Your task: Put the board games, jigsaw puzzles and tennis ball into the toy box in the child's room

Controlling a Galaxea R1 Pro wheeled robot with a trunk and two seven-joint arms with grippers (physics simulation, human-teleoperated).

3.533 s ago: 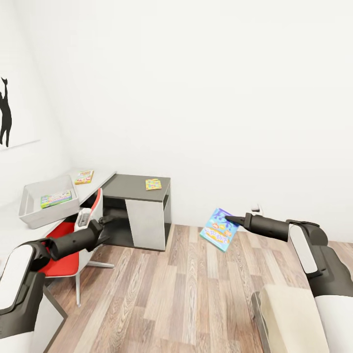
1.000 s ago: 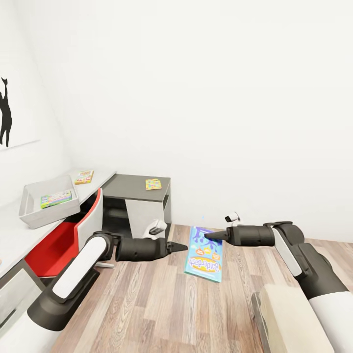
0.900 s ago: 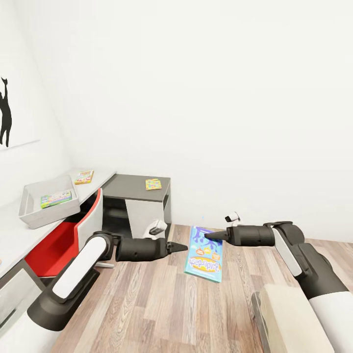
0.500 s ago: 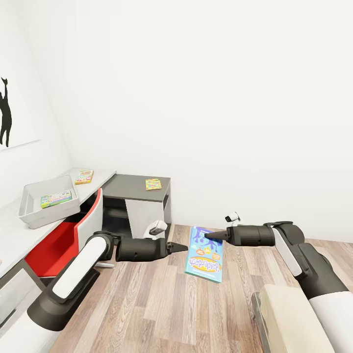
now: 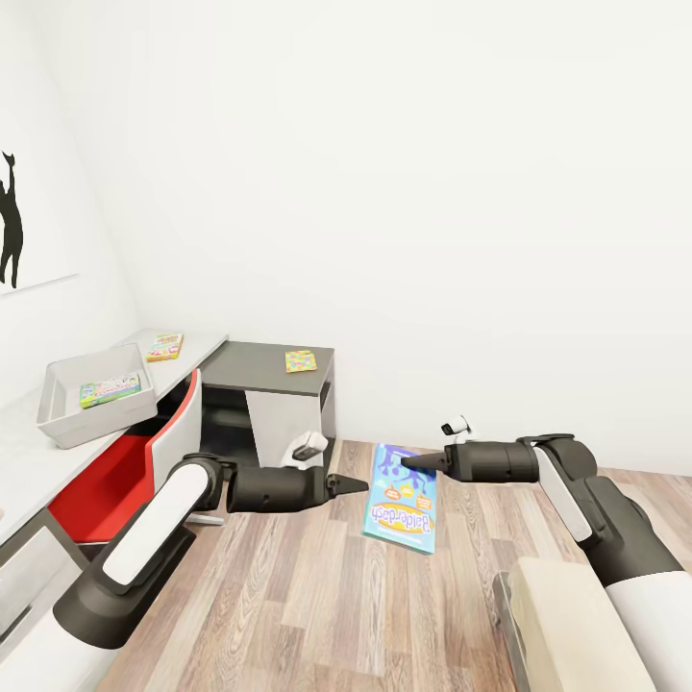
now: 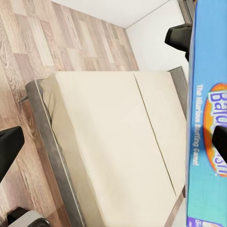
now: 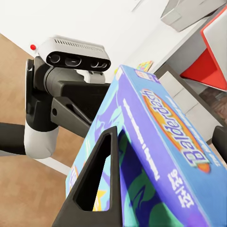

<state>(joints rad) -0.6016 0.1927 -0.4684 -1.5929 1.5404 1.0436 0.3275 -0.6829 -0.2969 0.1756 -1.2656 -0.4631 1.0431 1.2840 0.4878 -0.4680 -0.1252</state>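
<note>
— How is the light where you are?

— Bright and even, with no single source I can pick out. The white wall (image 5: pixel 404 192) is nearly blown out, flat and without texture. Shadows are soft: a dark recess under the grey surface (image 5: pixel 274 370), faint shade beneath the red chair (image 5: pixel 115 481).

— Any glare or blur?

— No motion blur; edges are crisp, as rendered pictures are. From my left wrist the bed (image 6: pixel 113 151) looks pale and washed, and the board game (image 6: pixel 208 118) runs off the frame edge. From my right wrist, the close end effector finger (image 7: pixel 97 184) is a near-black silhouette, lines stretched by the wide lens.
</note>
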